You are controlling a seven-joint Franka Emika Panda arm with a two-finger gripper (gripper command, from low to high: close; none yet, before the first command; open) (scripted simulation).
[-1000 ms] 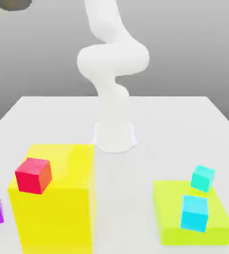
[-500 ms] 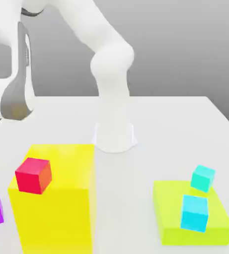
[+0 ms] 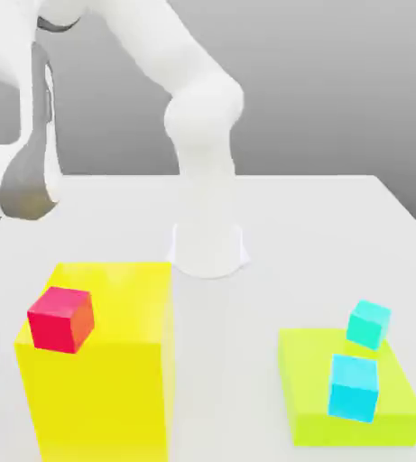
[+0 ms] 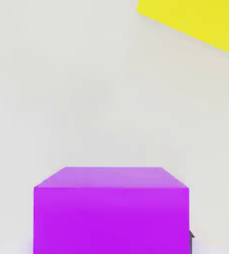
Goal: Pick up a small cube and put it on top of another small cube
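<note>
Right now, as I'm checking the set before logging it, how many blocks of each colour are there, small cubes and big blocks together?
Purple: 1
Red: 1
Cyan, one of them slightly greener: 2
Yellow: 1
Lime green: 1
Total: 6

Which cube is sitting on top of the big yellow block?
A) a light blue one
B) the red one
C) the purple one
B, because in the exterior view the red cube rests on the tall yellow block, up near one corner of its top.
</note>
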